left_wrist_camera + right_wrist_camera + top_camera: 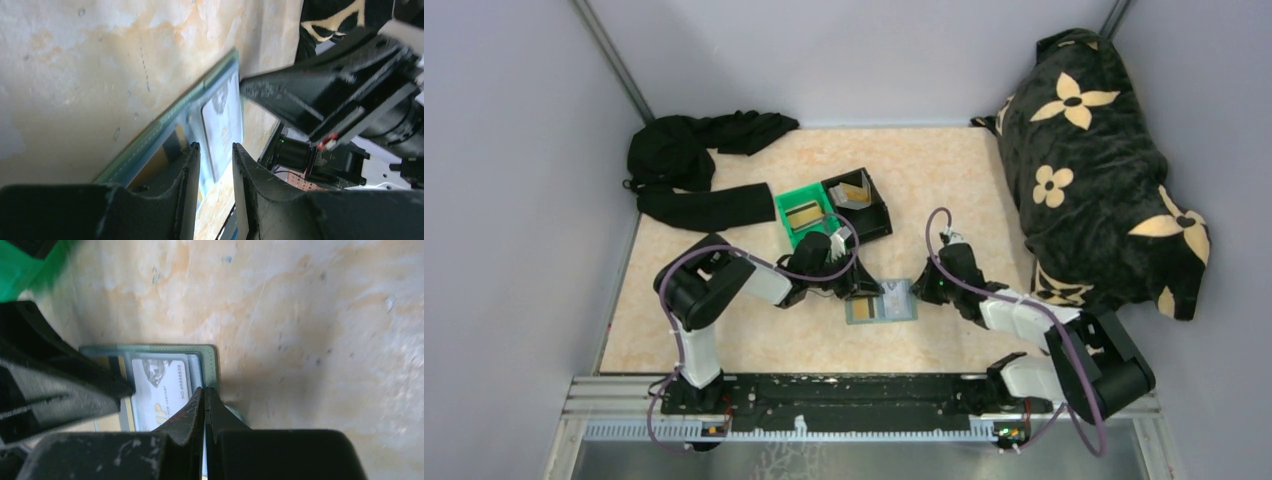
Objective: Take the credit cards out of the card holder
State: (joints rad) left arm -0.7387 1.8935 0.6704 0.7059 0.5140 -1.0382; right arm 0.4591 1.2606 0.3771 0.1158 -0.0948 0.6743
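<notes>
Inside card holder (894,305), pale card (160,385); in green bin (782,212), gold card (803,215); left jaws slightly apart, right jaws closed on card holder's edge.

1. bench (944,170): cream, mottled with orange-tan blotches.
2. card holder (881,303): grey-blue, pale green edging.
3. pale credit card (162,385): light grey, dark print.
4. green bin (786,205): bright green.
5. tan-gold credit card (803,215): tan-gold, dark stripe.
6. black bin (876,205): black.
7. blanket (1084,170): black, cream flower motifs.
8. cloth (694,160): plain black.
</notes>
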